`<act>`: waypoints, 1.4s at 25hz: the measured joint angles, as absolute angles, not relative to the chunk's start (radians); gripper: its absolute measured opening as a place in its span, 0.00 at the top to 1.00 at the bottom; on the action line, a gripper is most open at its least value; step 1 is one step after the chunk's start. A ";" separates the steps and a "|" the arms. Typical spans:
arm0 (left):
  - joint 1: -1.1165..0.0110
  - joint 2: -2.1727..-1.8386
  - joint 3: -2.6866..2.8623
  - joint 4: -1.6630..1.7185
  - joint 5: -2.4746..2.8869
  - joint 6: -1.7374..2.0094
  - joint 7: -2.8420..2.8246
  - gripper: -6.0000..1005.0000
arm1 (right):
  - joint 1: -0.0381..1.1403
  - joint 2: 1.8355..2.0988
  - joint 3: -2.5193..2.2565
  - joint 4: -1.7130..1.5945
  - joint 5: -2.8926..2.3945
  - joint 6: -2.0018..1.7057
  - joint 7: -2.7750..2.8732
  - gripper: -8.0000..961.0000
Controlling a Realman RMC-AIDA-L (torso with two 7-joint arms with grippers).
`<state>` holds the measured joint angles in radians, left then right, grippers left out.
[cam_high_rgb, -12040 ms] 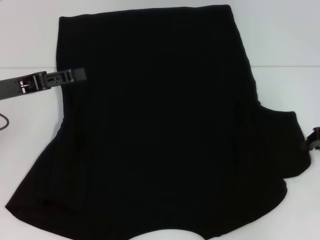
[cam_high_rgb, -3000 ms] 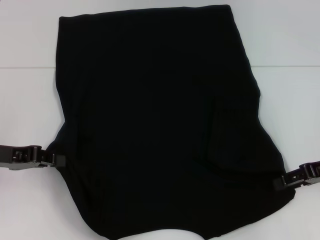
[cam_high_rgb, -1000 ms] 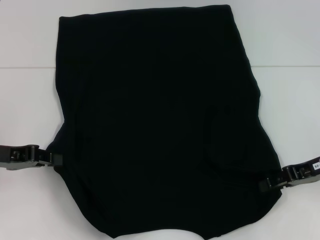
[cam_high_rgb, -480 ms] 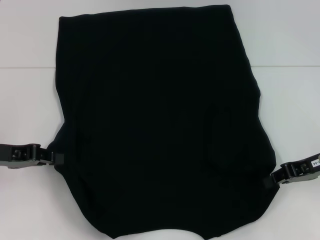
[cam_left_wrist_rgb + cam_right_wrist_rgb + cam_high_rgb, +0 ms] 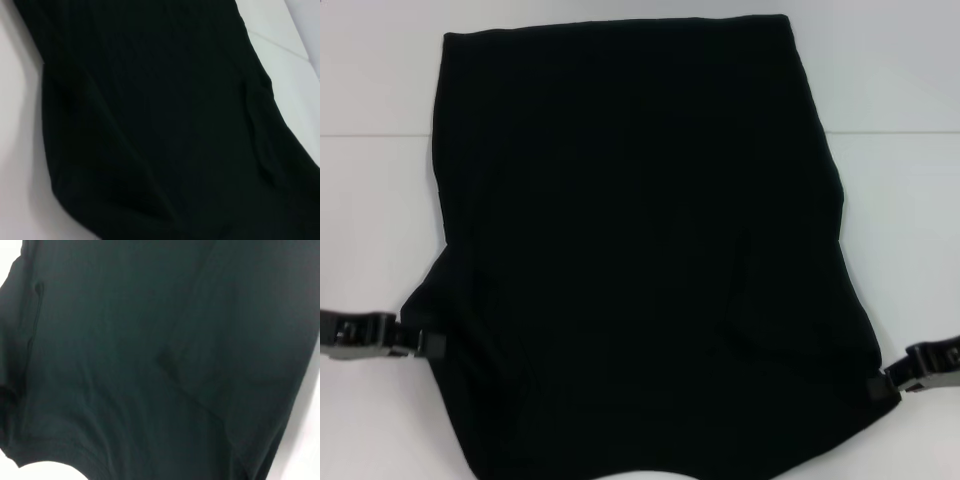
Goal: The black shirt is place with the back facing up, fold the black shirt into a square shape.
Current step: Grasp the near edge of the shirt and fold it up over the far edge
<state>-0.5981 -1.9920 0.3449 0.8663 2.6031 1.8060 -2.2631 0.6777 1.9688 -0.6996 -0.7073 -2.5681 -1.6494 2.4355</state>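
Observation:
The black shirt [image 5: 640, 230] lies plain side up across the middle of the white table, both sleeves folded in and no print showing. My left gripper [image 5: 428, 344] is shut on the shirt's near left edge, where the cloth bulges outward. My right gripper [image 5: 883, 388] is shut on the near right corner. The left wrist view is mostly filled by the shirt [image 5: 160, 125], with a long fold ridge running through it. In the right wrist view the shirt [image 5: 150, 350] shows creases and a hem. Neither wrist view shows fingers.
White table [image 5: 900, 220] surrounds the shirt on the left, right and far sides. A thin seam line [image 5: 370, 135] crosses the table behind the shirt's middle. The shirt's near hem runs out of the head view.
Both grippers have moved nearer to me over the last second, and the shirt's near sides and far edge have shifted with them. Earlier, the left and right sleeves were folded inward.

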 joint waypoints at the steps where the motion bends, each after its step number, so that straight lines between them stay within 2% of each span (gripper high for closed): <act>1: -0.595 -1.993 0.345 0.871 2.610 1.817 -2.263 0.93 | 0.667 1.975 -0.702 -0.734 -2.569 -1.671 2.445 0.93; 6: -0.565 -2.003 0.362 0.895 2.644 1.885 -2.246 0.93 | 0.605 2.005 -0.708 -0.866 -2.602 -1.791 2.485 0.93; 13: -0.526 -2.028 0.388 0.948 2.646 1.985 -2.237 0.93 | 0.538 2.019 -0.701 -0.940 -2.642 -1.876 2.491 0.93; 18: -0.513 -2.039 0.422 0.973 2.646 2.045 -2.234 0.93 | 0.494 2.011 -0.696 -0.958 -2.653 -1.900 2.484 0.93; 23: -0.531 -2.040 0.451 0.963 2.645 2.041 -2.230 0.93 | 0.498 2.003 -0.688 -0.934 -2.649 -1.868 2.468 0.92; 29: -0.622 -2.028 0.451 0.880 2.644 1.911 -2.266 0.93 | 0.573 2.004 -0.620 -0.852 -2.624 -1.797 2.442 0.92; 35: -0.720 -2.010 0.455 0.787 2.644 1.707 -2.336 0.93 | 0.648 1.988 -0.567 -0.781 -2.546 -1.708 2.431 0.92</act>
<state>-0.7195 -2.0104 0.4547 0.7874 2.6440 1.7072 -2.3361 0.6476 1.9876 -0.5666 -0.7812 -2.5463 -1.7079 2.4312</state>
